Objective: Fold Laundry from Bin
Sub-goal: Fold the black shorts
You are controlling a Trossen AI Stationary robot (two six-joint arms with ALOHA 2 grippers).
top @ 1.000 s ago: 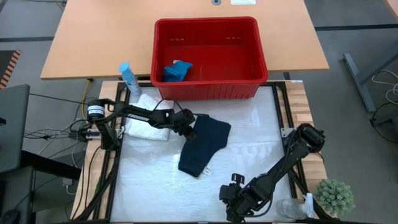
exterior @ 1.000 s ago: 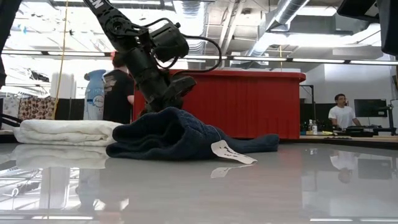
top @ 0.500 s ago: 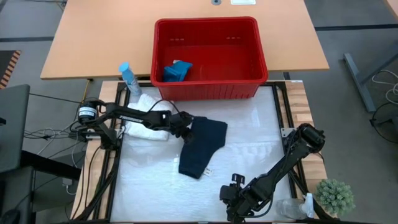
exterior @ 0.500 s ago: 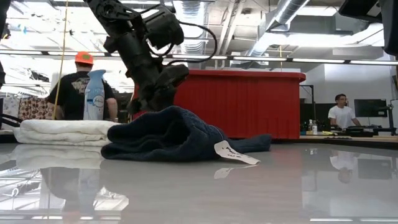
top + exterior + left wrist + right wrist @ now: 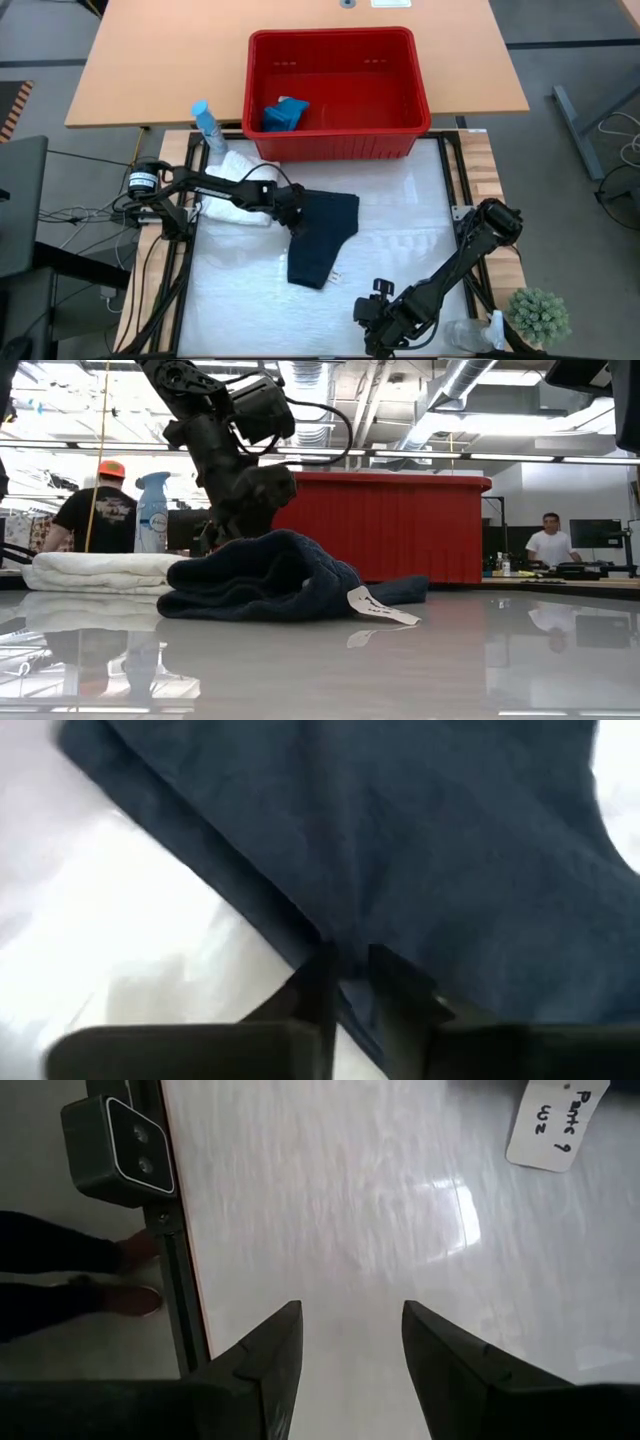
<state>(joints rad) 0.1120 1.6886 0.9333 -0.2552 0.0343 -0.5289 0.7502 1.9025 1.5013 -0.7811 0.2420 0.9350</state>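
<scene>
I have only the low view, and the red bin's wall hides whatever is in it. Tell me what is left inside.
Observer: One small teal-blue cloth lies in the red bin, near its left wall. Nothing else shows in it.
Operator: Now find the right pincer for me. It is not in my picture.
Observer: The right pincer is low over the table's near edge, open and empty. It points toward the paper tag of the navy cloth.
Operator: Say where the left pincer meets that cloth.
Observer: The left pincer is at the navy cloth's left edge, the side toward the folded white cloth.
</scene>
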